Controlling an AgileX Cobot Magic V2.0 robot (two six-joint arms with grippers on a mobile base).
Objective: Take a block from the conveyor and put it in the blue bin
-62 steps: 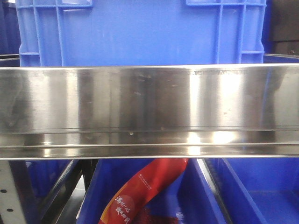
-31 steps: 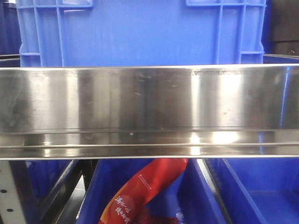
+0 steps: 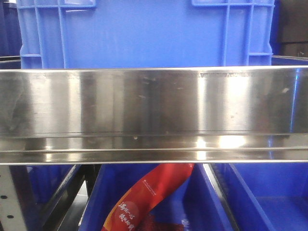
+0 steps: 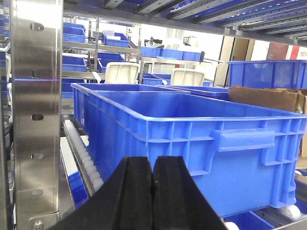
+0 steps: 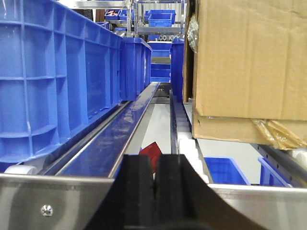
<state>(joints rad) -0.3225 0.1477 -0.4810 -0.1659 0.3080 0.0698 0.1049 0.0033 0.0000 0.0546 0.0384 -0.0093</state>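
No block shows in any view, but I can make out roller conveyor tracks. A large blue bin [image 3: 144, 33] stands on the shelf above a steel rail [image 3: 154, 110]. The left wrist view shows the same kind of blue bin [image 4: 192, 129] straight ahead, with nothing visible inside. My left gripper [image 4: 152, 165] is shut with nothing between its black pads, low in front of that bin's near wall. My right gripper [image 5: 154, 165] is also shut and holds nothing. It points down a gap between a blue bin [image 5: 48, 72] on the left and a cardboard box [image 5: 249, 57] on the right.
A red printed packet [image 3: 149, 192] lies in a lower blue bin, and its red corner [image 5: 151, 152] peeks just past the right fingertips. A steel upright [image 4: 36, 110] stands close on the left. White roller tracks [image 4: 84, 153] run beside the bins. A cardboard box [image 4: 268, 98] sits at the right.
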